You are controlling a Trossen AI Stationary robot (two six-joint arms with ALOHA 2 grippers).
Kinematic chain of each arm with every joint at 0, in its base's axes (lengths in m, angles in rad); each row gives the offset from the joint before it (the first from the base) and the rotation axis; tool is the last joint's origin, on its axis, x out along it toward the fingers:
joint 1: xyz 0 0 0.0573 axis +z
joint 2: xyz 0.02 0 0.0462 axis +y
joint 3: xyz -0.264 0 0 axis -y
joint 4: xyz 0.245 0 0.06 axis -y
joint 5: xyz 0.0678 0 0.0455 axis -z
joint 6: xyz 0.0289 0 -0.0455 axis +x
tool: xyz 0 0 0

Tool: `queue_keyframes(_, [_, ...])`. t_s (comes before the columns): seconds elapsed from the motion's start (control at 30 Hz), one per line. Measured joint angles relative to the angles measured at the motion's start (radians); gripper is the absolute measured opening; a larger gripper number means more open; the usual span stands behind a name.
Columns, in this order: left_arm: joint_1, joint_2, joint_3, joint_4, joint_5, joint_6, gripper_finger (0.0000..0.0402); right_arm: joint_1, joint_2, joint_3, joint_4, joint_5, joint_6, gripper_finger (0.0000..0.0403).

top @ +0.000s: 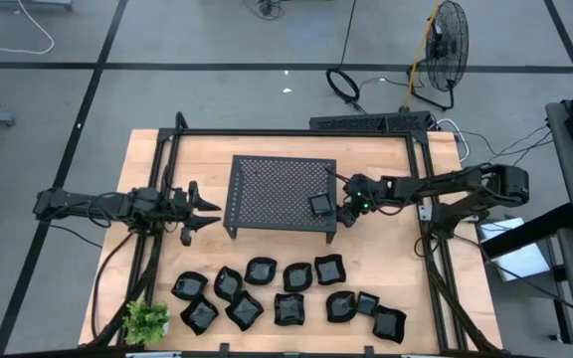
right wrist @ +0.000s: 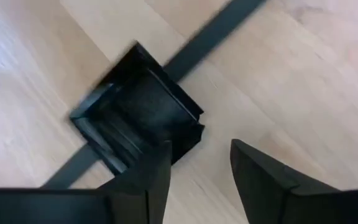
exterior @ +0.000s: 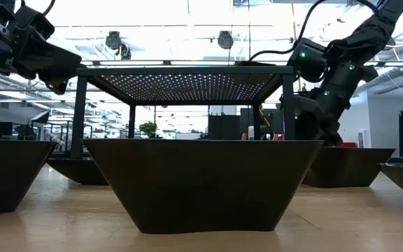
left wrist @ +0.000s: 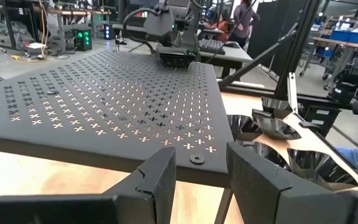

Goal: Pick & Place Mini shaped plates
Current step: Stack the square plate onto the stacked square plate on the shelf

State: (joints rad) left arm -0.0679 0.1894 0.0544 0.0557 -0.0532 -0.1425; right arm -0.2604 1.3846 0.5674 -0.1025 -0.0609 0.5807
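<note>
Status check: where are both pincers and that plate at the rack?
Right pincer at the rack's right edge, square plate there. Left pincer open, empty, left of rack. Nothing in the way.

Sitting on the rack (top: 267, 184) near its right edge: one small glossy black square plate (top: 320, 205), tilted a little. Lying on the wood in front of the rack: the other mini plates (top: 267, 296), square and wavy-edged, glossy black, clustering in two loose rows, several touching.

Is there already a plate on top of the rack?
Yes, in the high view one square plate lies on the rack at its right edge, beside the right gripper.
</note>
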Motion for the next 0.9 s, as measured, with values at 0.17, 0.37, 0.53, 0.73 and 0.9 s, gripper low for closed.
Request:
queue_keyframes(0.17, [0.000,0.000,0.000,0.000,0.000,0.000,0.0145,0.001,0.000,0.000,0.012,-0.026,0.032,0.0126])
queue_keyframes(0.37, [0.000,0.000,0.000,0.000,0.000,0.000,0.0145,0.005,0.000,0.000,0.009,-0.057,0.039,0.0103])
queue_keyframes(0.53, [0.000,0.000,0.000,0.000,0.000,0.000,0.0145,0.021,0.000,0.000,0.009,-0.050,0.030,0.0072])
queue_keyframes(0.73, [0.000,0.000,0.000,0.000,0.000,0.000,0.0145,0.022,0.000,0.000,0.010,-0.047,-0.011,0.0013])
queue_keyframes(0.9, [0.000,0.000,0.000,0.000,0.000,0.000,0.0145,0.022,-0.002,0.002,0.010,-0.048,-0.039,0.0007])
